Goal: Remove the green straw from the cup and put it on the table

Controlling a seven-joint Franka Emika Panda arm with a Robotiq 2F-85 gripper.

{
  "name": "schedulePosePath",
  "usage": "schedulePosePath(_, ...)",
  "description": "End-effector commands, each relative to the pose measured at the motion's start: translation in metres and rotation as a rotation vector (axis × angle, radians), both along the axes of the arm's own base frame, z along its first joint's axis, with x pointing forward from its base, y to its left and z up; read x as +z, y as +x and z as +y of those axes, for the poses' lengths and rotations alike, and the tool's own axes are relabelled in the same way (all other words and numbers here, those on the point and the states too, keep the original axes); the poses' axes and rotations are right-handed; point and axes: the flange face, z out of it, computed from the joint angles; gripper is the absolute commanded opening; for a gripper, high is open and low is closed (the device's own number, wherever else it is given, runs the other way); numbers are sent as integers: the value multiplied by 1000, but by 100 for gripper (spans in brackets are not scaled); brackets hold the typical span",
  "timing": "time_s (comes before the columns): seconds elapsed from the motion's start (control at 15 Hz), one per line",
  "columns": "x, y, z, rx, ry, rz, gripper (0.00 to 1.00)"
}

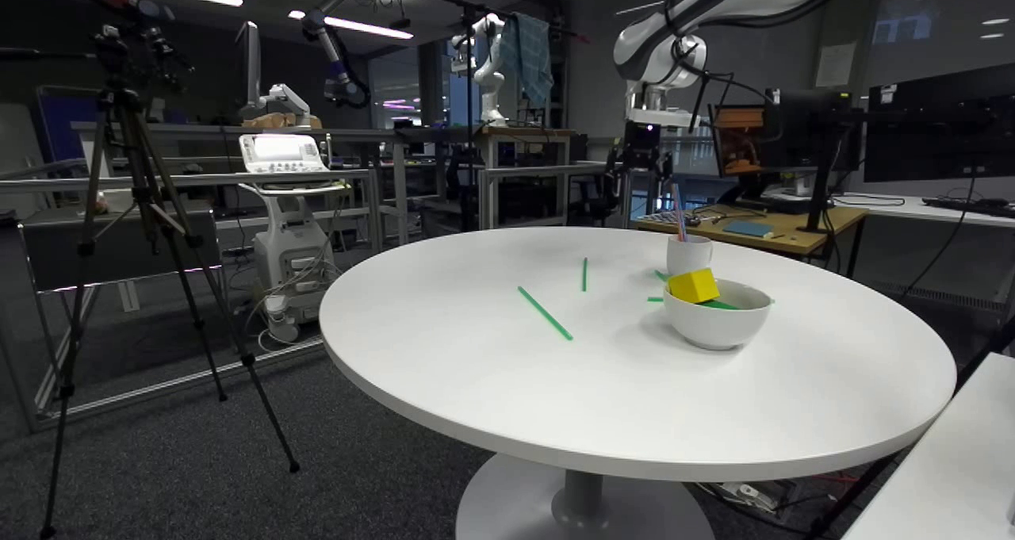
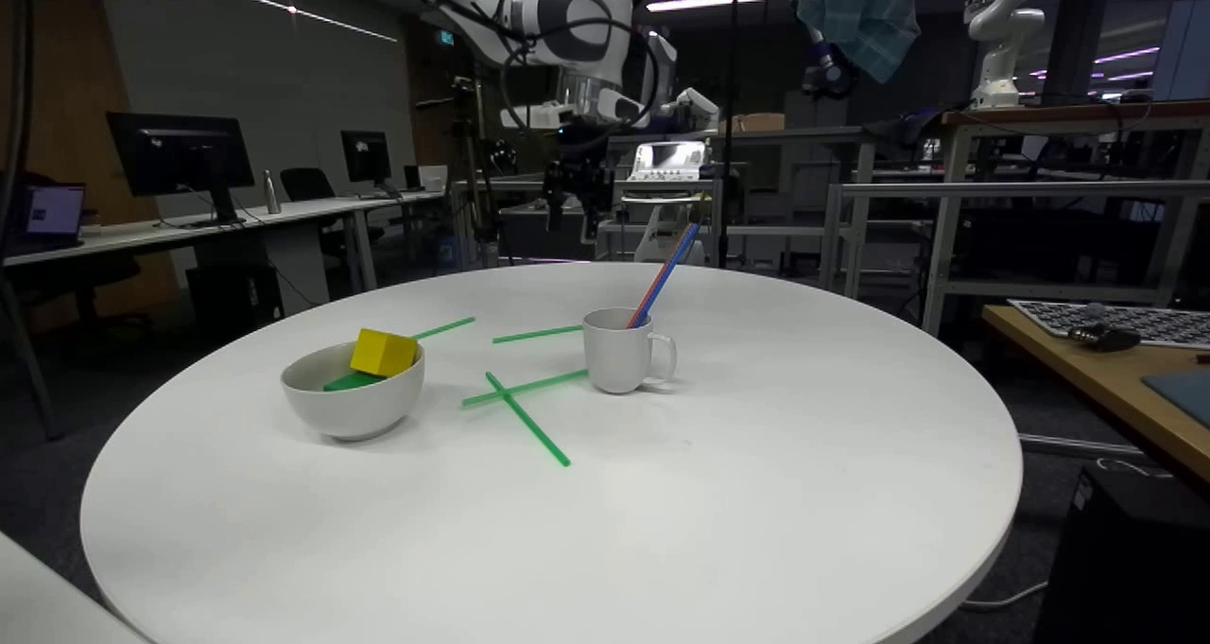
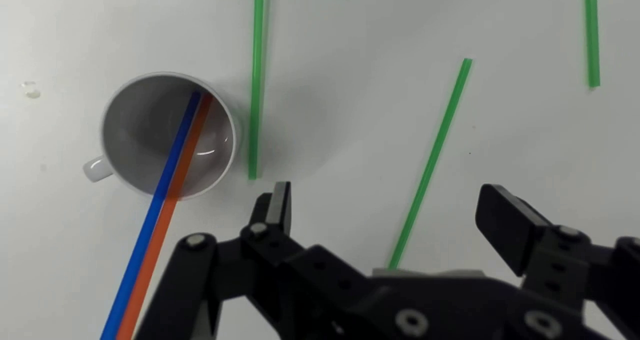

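The cup, a white mug (image 2: 614,356), stands upright on the round white table (image 2: 709,530). It also shows in the wrist view (image 3: 135,125). A blue straw (image 3: 150,210) and an orange straw (image 3: 162,220) lean in it. Several green straws lie flat on the table, one near the cup (image 3: 256,80), one crossing it in an exterior view (image 2: 539,431), one farther off (image 1: 545,313). I cannot tell which is the task's green straw. My gripper (image 3: 385,205) is open and empty, high above the table; a green straw (image 3: 430,165) shows between its fingers, below them.
A white bowl (image 2: 352,412) with a yellow block (image 2: 384,352) and a green piece (image 2: 352,380) stands on the table near the cup. A wooden desk (image 1: 761,235) with a keyboard stands beside the round table. A white surface (image 1: 944,469) lies close to its edge.
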Motion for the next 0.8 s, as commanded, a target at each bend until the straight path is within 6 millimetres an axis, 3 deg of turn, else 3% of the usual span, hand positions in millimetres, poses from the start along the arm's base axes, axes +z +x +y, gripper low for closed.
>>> schedulePosePath(0.0,58,-23,-14,26,25,-65,100)
schedulePosePath(0.2,80,-45,-23,32,45,-71,100)
schedulePosePath(0.27,69,-21,-20,14,3,-79,100)
schedulePosePath(0.4,79,-32,-24,17,12,-83,100)
schedulePosePath(0.73,75,-37,-23,19,18,-70,100)
